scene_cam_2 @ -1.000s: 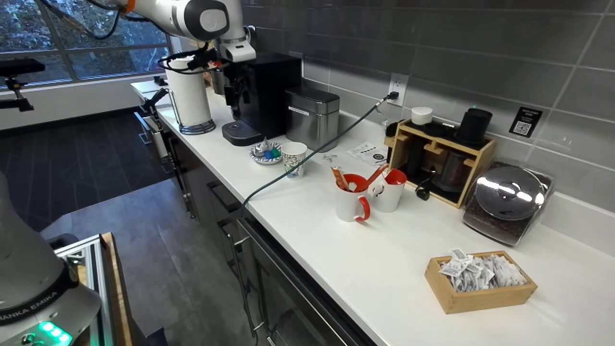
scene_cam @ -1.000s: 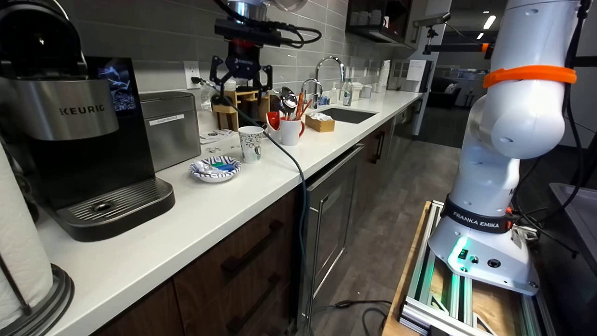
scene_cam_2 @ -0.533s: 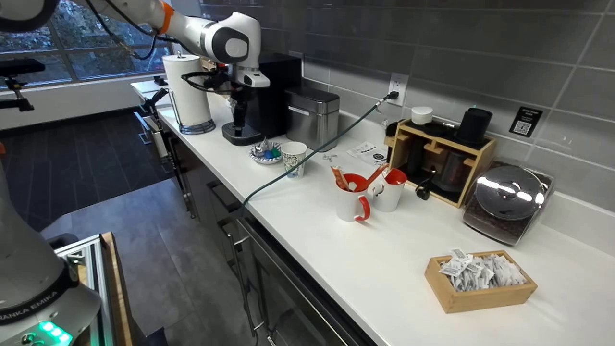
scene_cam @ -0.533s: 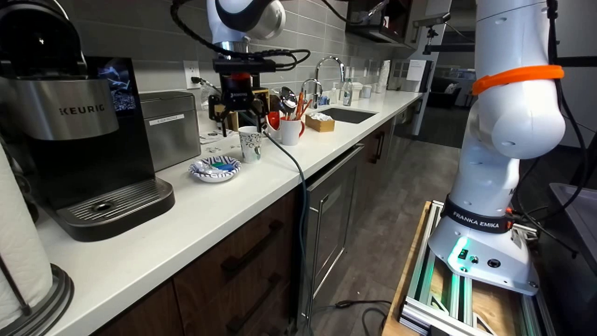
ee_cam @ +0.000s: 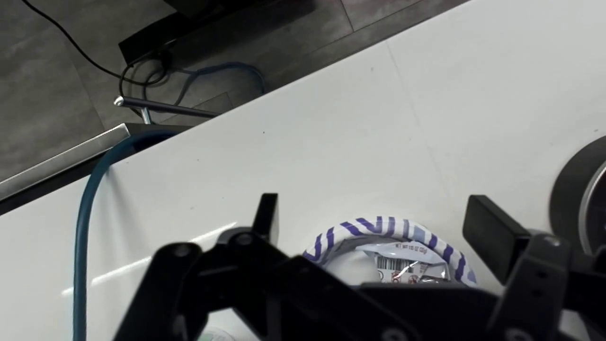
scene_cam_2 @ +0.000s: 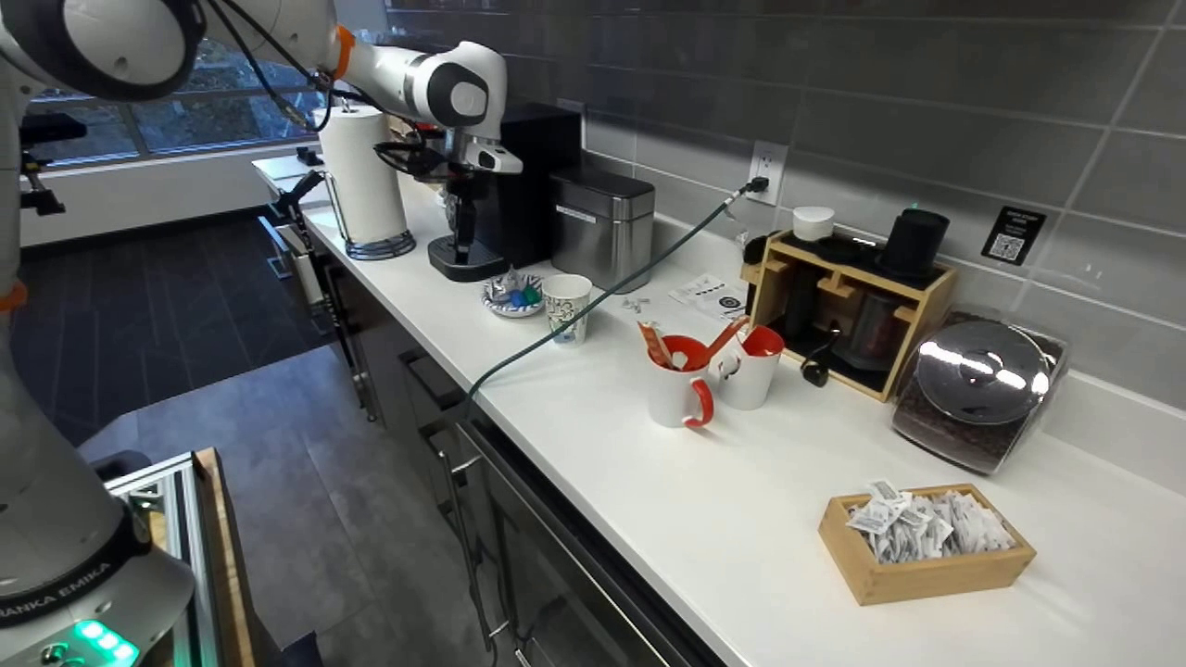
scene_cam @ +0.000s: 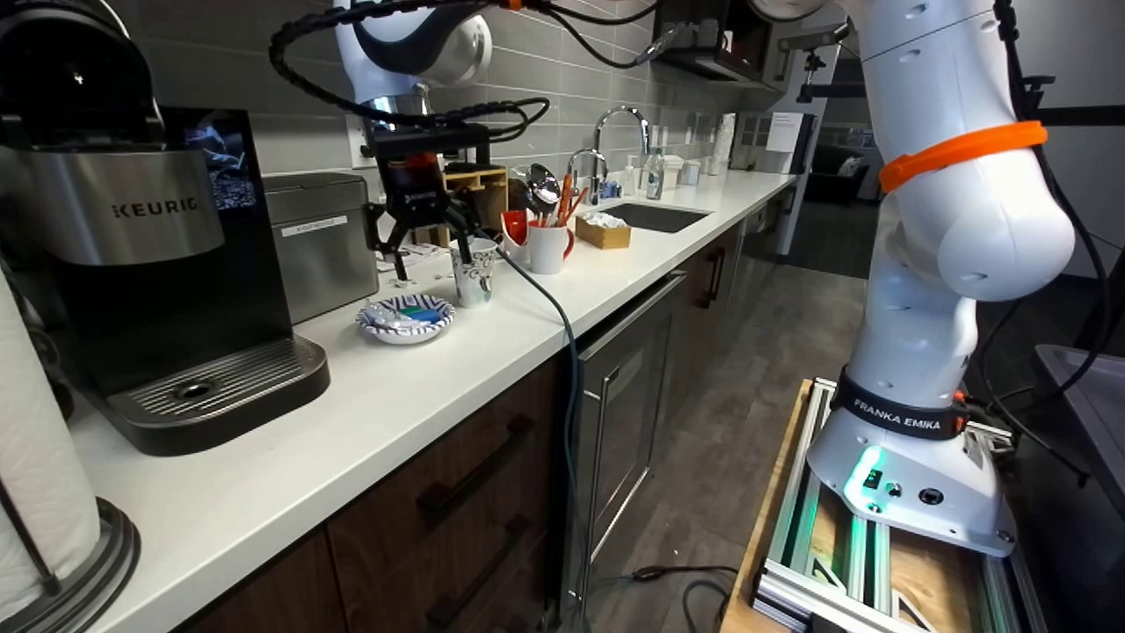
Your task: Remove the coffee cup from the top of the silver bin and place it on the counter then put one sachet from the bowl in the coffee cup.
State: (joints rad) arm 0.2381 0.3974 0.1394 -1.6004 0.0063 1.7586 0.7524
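Note:
My gripper (scene_cam: 435, 261) is open and empty above the counter (scene_cam: 413, 396). In the wrist view the gripper (ee_cam: 381, 222) has its fingers wide apart, with the bowl (ee_cam: 369, 225) below and between them. The bowl (scene_cam: 406, 335) is white with a blue pattern. It holds a clear-and-white sachet (ee_cam: 409, 265) and blue and green packets. The near part of the bowl is hidden by the gripper in the wrist view. The coffee cup (scene_cam: 475, 286), patterned paper, stands upright on the counter beside the bowl. One finger overlaps its rim in that view. The silver bin (scene_cam_2: 602, 232) stands behind, its lid bare.
The Keurig coffee machine (scene_cam: 167, 211) stands beside the bin. A paper towel roll (scene_cam_2: 361, 185) stands past it. A green cable (scene_cam_2: 611, 287) runs across the counter close to the cup. White-and-red mugs (scene_cam_2: 681, 389) and a wooden sachet box (scene_cam_2: 927, 556) stand farther along.
My gripper has moved down toward the counter, and leftward to the bowl in an exterior view. It has stayed open. The cup, bowl and bin have not moved.

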